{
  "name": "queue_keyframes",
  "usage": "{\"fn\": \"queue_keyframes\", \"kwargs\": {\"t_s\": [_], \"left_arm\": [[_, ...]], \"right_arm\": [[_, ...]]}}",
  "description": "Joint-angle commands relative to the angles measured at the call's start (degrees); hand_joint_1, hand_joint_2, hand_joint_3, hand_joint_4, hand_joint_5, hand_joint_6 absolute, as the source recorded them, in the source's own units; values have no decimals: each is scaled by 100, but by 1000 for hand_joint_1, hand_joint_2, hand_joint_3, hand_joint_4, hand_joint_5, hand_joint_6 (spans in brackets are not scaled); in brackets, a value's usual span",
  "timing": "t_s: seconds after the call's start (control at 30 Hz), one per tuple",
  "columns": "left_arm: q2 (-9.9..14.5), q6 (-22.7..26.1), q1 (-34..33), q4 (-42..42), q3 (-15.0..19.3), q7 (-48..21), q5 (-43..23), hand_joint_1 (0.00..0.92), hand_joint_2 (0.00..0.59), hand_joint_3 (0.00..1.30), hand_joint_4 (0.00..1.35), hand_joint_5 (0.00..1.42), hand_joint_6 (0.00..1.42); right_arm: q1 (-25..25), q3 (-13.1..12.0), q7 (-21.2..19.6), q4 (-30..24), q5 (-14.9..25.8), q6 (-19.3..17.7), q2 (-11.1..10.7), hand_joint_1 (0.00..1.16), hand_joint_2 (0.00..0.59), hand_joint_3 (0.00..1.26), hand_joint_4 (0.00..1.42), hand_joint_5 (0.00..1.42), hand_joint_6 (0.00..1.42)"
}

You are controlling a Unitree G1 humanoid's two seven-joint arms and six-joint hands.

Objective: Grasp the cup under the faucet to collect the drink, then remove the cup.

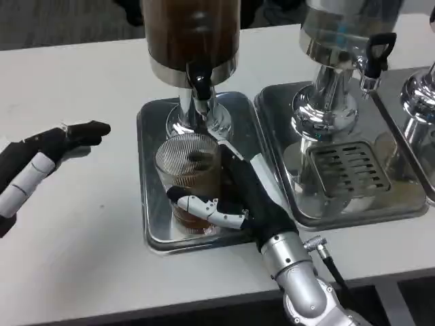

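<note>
Partly hidden by right hand (238,197), fingers wrapping cup (188,178) w/ drink; left hand (41,166) cropped, fingers spread.

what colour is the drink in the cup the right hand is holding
Dark brown, seen best in the head view: it fills the bottom of the ribbed clear cup gripped by the right hand.

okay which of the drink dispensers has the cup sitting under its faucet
The dark dispenser, leftmost on the table. A ribbed glass cup stands on its tray under the black faucet, held by the right hand. The clear dispenser beside it has none.
</note>
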Motion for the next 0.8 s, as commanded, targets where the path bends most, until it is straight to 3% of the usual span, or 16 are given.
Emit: {"fn": "queue_keyframes", "kwargs": {"t_s": [0.03, 0.33, 0.8], "left_arm": [[105, 57, 88, -74, -12, 53, 51, 0, 146, 337, 204, 186, 187], [110, 71, 116, -93, -21, 41, 50, 0, 150, 342, 209, 190, 187], [92, 97, 136, -149, -62, 18, 64, 0, 159, 348, 214, 190, 191]], "right_arm": [[158, 145, -160, 192, -212, 197, 100, 727, 212, 184, 385, 493, 652], [238, 246, -885, 170, -426, 183, 154, 778, 201, 272, 541, 699, 982], [353, 282, -1759, 33, -654, 59, 135, 792, 210, 398, 689, 871, 1224]]}}
